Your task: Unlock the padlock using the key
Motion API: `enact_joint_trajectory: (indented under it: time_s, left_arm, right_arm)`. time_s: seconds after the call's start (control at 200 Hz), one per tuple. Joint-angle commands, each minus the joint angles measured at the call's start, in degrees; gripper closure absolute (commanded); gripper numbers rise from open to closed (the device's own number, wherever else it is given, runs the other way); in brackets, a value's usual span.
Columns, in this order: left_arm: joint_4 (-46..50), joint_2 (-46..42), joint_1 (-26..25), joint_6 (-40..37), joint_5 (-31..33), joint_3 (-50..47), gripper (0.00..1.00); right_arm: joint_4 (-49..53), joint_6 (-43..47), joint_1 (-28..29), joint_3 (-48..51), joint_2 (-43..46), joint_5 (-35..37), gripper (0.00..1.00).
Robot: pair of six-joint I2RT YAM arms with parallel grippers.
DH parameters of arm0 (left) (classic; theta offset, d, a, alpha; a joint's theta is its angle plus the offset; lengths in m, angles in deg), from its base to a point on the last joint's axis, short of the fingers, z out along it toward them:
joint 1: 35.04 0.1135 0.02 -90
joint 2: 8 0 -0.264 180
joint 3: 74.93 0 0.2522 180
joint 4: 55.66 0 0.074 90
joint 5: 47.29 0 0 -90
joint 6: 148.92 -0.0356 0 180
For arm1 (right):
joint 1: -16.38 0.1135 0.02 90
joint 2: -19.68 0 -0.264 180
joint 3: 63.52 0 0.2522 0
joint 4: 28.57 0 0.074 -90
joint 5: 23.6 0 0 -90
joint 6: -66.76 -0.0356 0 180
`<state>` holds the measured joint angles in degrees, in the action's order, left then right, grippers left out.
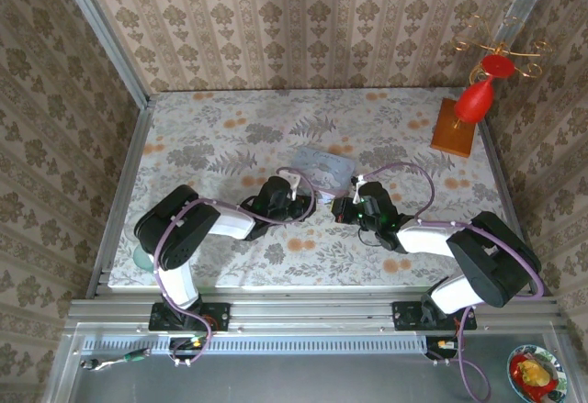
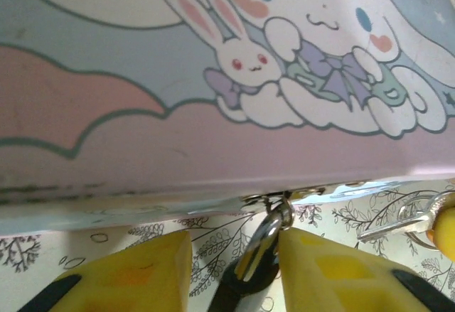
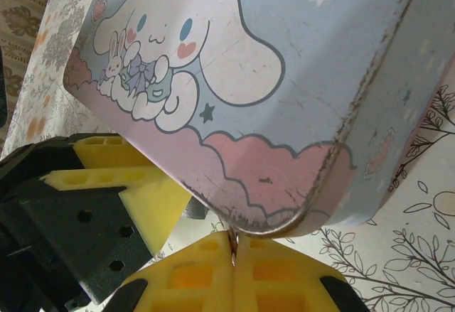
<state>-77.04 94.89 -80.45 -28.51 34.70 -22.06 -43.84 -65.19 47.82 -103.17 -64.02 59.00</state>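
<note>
Padlock (image 2: 245, 280) hangs at the edge of the tin (image 2: 213, 148), middle of the table (image 1: 211, 146), between the left gripper's closing fingers. Right gripper (image 3: 233, 251) is pressed together on the key (image 2: 394, 225), near the lock but apart from it. Step in hand: bringing the key in. Next move likely calls for fine alignment; keyhole hidden.

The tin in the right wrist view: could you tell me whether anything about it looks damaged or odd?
Yes. The tin has paint worn off along its rounded corner and the lid's edge, leaving dark chipped specks.
</note>
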Motion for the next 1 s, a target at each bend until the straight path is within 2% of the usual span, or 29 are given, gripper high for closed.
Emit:
enact_joint_trajectory:
  time_s: [0.0, 0.27, 0.385, 0.455, 0.56, 0.685, 0.785, 0.9, 0.99]
  left_arm:
    - [2.00, 1.02, -0.21, 0.01, -0.73, 1.13, 0.71]
    - [0.88, 0.47, -0.96, 2.23, -2.44, 1.49, 0.90]
    - [-1.12, -0.29, -1.57, 6.02, -2.57, 0.80, 0.95]
    - [-2.23, -1.37, -1.66, 10.93, -2.45, 0.29, 1.00]
    - [-6.09, -3.68, -2.76, 20.18, -1.71, -0.80, 1.00]
    - [2.27, -7.79, -5.60, 27.11, 5.05, 1.33, 1.00]
    - [1.07, -8.72, -7.17, 31.63, 8.67, 1.19, 1.00]
    - [-0.14, -8.61, -7.59, 35.86, 10.75, 1.50, 1.00]
    - [-3.46, -7.53, -7.85, 40.51, 11.50, 0.85, 1.00]
  right_arm:
    - [-0.76, 1.17, -1.09, -0.52, -0.23, -1.53, 1.00]
    - [-2.30, 0.18, -3.35, -1.36, -2.03, -4.58, 1.00]
    - [-4.11, -0.78, -4.12, -0.92, -2.52, -5.23, 1.00]
    - [-4.81, -1.27, -4.53, -0.61, -2.52, -5.51, 1.00]
    - [-5.50, -3.45, -5.65, 0.14, -1.55, -6.83, 1.00]
    - [-5.43, -8.51, -5.76, 1.93, 2.10, -6.88, 1.00]
    - [-8.36, -15.88, -4.96, 5.17, 4.96, -5.32, 1.00]
    - [-10.86, -23.47, -2.88, 9.64, 10.23, -0.43, 1.00]
    - [-7.67, -27.98, -1.14, 11.89, 15.83, 4.26, 1.00]
